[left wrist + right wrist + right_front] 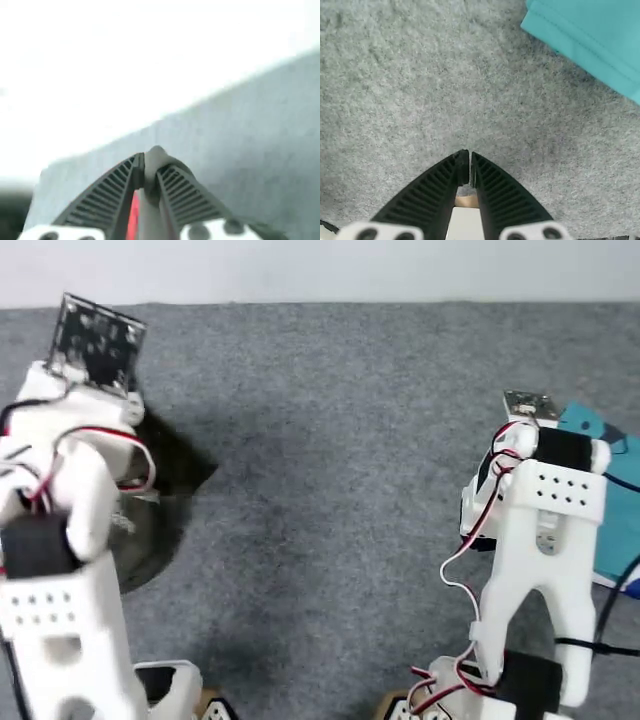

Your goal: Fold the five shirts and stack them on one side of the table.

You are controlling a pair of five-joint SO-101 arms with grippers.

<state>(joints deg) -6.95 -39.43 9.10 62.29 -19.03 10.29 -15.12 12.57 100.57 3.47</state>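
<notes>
Since the left gripper (152,162) is pinched on what seems a fold of the dark shirt (178,472) at the left, while the right gripper (466,155) is closed empty beside the teal shirt (592,37) at the right, the fold should be drawn flat toward the middle.

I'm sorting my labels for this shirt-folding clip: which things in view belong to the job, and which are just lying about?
Job:
- teal shirt, flat beside the right arm
- dark cloth, probably a shirt, pinched in the left gripper
- right gripper, shut on nothing

Lying about:
- dark cable near the right arm's base
- grey table, only the work surface
</notes>
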